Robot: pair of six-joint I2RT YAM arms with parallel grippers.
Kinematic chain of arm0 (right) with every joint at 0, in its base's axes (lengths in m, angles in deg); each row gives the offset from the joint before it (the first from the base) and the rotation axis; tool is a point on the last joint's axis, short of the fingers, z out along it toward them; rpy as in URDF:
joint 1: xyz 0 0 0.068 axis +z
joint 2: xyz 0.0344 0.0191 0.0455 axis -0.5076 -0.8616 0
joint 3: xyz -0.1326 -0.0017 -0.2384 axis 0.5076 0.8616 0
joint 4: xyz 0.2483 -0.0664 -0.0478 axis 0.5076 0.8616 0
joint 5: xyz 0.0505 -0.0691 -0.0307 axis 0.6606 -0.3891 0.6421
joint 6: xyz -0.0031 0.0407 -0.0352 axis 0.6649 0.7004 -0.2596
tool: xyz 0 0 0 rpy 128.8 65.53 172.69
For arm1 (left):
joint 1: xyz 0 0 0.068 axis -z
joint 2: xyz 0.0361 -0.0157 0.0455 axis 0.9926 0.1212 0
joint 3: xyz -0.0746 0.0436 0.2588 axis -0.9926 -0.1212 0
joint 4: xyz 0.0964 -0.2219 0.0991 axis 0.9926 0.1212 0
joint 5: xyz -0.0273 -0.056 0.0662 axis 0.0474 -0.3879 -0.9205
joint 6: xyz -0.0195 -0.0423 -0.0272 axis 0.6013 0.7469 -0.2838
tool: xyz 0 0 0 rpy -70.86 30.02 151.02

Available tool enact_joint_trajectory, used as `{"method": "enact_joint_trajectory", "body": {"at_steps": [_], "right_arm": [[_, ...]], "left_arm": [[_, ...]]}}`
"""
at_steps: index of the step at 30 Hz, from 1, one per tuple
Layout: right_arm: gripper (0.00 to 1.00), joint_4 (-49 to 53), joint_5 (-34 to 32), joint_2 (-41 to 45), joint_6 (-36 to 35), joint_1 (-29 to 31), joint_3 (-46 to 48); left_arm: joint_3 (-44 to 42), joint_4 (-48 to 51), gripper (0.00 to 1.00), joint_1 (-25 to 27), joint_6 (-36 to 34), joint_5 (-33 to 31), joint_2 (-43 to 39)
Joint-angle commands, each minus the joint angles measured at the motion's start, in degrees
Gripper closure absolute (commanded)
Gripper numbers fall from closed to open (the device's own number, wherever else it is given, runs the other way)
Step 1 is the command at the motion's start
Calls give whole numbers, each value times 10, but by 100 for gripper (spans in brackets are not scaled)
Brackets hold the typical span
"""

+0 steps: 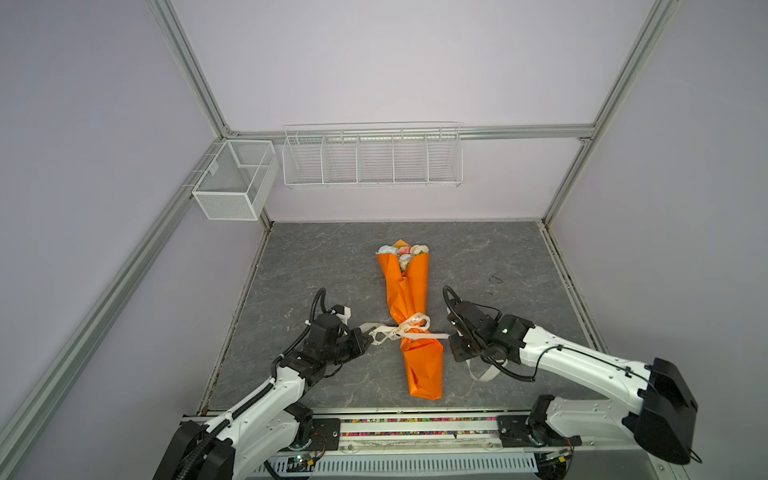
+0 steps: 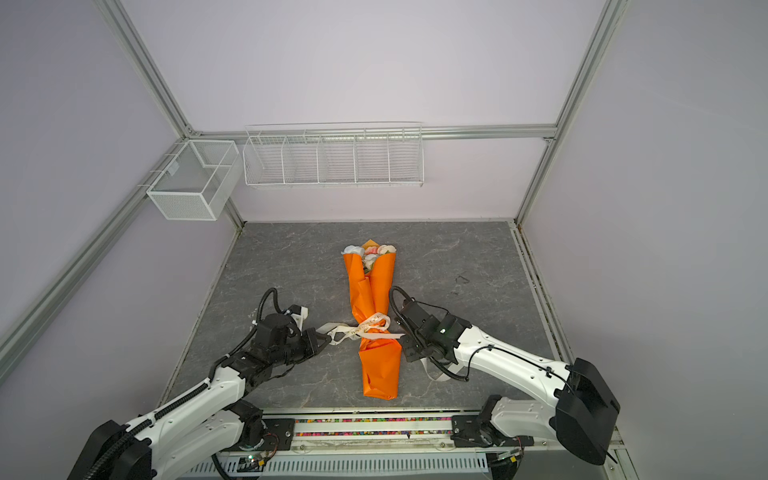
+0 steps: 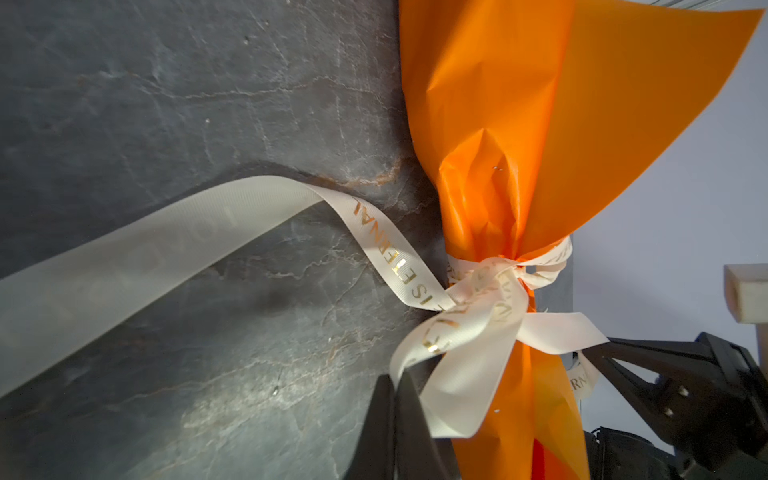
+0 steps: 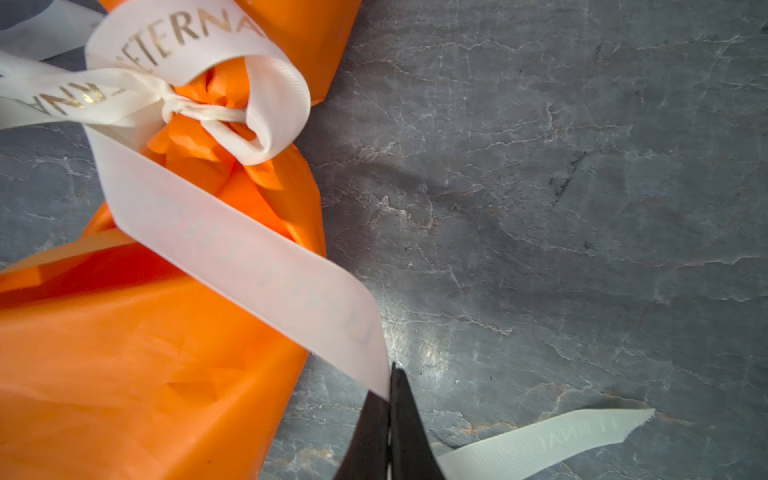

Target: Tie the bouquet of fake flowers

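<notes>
In both top views, left of centre and low in the frame, the left end effector [image 1: 369, 333] [image 2: 325, 338] was seen closed narrow, with a loop of the ribbon [image 1: 409, 326] pinched between its fingers. From there the ribbon ran rightward across the surface [image 1: 311, 266] to a knot tied round the orange paper [image 1: 415, 365].

The bouquet of fake flowers [image 1: 401, 252] [image 2: 369, 252] lay at the middle of the frame, wrapped in that paper. Its long axis ran from bottom to top of the frame, with the heads at the upper end, and the ribbon crossed it nearly at right angles. Just right of the paper, the right end effector [image 1: 451, 336] was likewise closed narrow on the ribbon's other strand.

The knot therefore lay between the two, to the right of the left one and to the left of the right one. The left one was judged the nearer. Any tightening pull was judged to run sideways, across the bouquet's axis.

The flower heads were shown only in the top views. In the left wrist view, the left end effector [image 3: 395, 380] was shown gripping the loop beside gold lettering. In the right wrist view were the thin cinched knot and a free tail end shown, the tail lying on the surface beyond the right end effector [image 4: 392, 372].
</notes>
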Motion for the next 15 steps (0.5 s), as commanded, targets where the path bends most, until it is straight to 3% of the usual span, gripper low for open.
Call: {"method": "enact_joint_trajectory", "body": {"at_steps": [1,6,9,15], "right_arm": [[93,-8,-1,8,-6,-2,-15],[93,-8,11,2,-23,-1,-22],[93,-27,47,-3,-38,-1,-22],[93,-39,75,-22,-43,-1,-40]], "left_arm": [[-6,1,100,0,3,-13,0],[-9,12,99,0,2,-1,16],[-8,14,73,0,-6,10,25],[29,116,64,0,-40,-44,-28]]}}
